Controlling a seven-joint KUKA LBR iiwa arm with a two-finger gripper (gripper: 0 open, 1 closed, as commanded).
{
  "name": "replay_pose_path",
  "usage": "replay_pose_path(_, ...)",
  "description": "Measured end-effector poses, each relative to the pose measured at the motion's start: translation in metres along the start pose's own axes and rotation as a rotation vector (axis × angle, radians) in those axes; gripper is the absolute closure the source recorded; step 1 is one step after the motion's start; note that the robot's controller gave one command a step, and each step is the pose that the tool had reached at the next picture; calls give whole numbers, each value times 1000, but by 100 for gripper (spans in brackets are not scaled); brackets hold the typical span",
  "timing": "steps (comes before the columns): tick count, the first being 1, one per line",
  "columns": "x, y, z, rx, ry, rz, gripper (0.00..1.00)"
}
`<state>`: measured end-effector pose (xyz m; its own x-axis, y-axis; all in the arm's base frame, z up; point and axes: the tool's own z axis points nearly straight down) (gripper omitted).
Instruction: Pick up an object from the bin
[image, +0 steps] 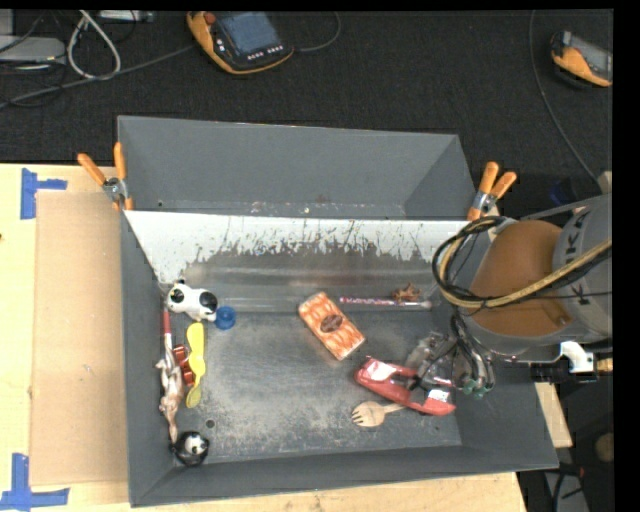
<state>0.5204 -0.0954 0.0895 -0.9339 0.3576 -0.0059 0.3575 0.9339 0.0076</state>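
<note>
My gripper is low in the bin's right part, just under the arm's orange cover. It hangs over the right end of a flat red and white packet, which lies slanted on the bin floor. A small wooden spork lies just in front of the packet. An orange patterned block lies to the left, near the bin's middle.
A thin pink rod and a small brown piece lie by the back wall. Along the left wall are a black and white toy cow, a blue cap, a yellow strip and a black ball.
</note>
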Motion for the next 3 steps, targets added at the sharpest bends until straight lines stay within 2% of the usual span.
replay_pose_path(1,-4,0,18,2,-11,2,100)
replay_pose_path(2,7,-1,-38,3,8,-2,100)
replay_pose_path(3,-15,-9,-113,2,-5,6,100)
